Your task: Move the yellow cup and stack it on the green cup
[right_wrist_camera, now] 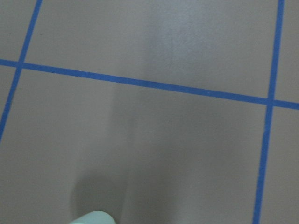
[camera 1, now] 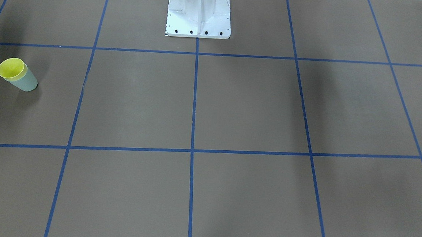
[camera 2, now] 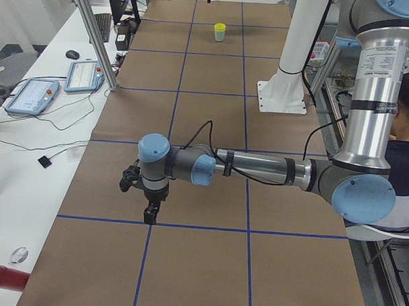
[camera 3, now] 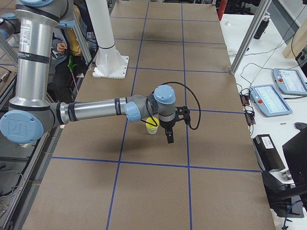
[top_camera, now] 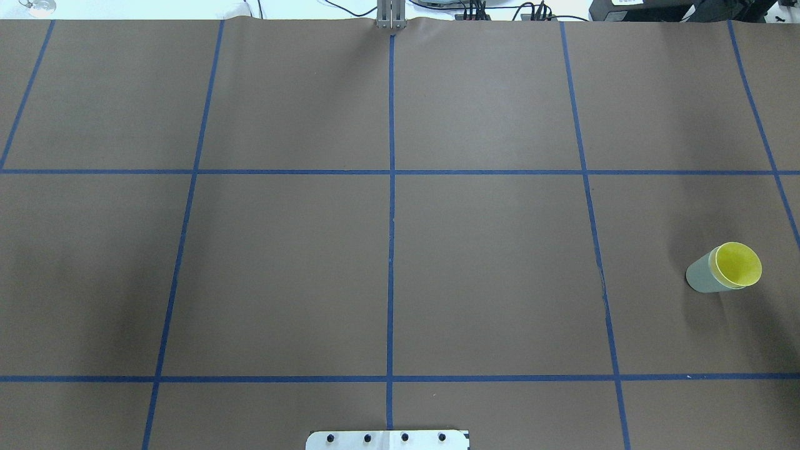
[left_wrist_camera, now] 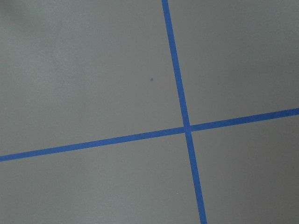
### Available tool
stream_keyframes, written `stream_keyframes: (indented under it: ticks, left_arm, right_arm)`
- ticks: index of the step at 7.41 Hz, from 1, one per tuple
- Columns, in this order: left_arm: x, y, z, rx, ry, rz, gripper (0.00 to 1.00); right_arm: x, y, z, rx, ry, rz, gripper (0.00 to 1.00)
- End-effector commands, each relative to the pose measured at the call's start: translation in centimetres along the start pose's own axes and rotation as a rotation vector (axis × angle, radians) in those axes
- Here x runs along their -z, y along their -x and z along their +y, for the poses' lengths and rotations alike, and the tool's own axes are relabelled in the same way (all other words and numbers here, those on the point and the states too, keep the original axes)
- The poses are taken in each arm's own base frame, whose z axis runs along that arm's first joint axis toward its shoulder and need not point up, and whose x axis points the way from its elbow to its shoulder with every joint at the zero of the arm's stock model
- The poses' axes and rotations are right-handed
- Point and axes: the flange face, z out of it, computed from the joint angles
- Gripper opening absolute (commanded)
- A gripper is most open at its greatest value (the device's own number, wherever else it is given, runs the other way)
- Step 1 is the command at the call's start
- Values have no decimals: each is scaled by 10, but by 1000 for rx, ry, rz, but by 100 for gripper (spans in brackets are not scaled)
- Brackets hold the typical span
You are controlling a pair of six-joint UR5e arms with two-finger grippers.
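The yellow cup [camera 1: 12,68] sits nested inside the green cup [camera 1: 28,82], standing upright on the brown table on my right side. The stack also shows in the overhead view, yellow cup [top_camera: 739,264] in green cup [top_camera: 701,278], and in the exterior right view [camera 3: 152,125]. My right gripper [camera 3: 169,136] hangs just beside the stack, apart from it and holding nothing; I cannot tell if it is open or shut. My left gripper [camera 2: 149,215] hangs over the table far from the cups; I cannot tell its state either. A pale edge of the green cup [right_wrist_camera: 93,218] shows in the right wrist view.
The brown table [top_camera: 487,269] is marked with blue tape lines in a grid. The white robot base [camera 1: 199,13] stands at the middle of my edge. Tablets and cables [camera 3: 271,98] lie on a side bench beyond the table.
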Motion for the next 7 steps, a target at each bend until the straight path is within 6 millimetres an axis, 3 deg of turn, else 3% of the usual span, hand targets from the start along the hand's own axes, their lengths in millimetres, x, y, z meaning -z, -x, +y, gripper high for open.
stream_keyframes:
  ticks: [1, 2, 3, 5, 6, 7]
  left_arm:
    - [-11, 9, 3, 25, 30, 2, 100]
    - [-12, 19, 7, 46, 34, 11, 100]
    - [1, 29, 12, 91, 21, 79, 100]
    - [15, 51, 25, 167, 38, 115, 100]
    - [4, 59, 49, 178, 41, 112, 100]
    - [7, 56, 52, 173, 18, 114, 100]
  right_arm:
    - [-3, -56, 38, -68, 41, 15, 100]
    - [-10, -60, 52, -87, 55, 10, 100]
    - [-14, -63, 58, -97, 67, 6, 100]
    - [-15, -64, 60, -101, 70, 6, 100]
    - [-15, -64, 59, -101, 69, 6, 100]
    - [-15, -63, 59, -100, 68, 6, 100]
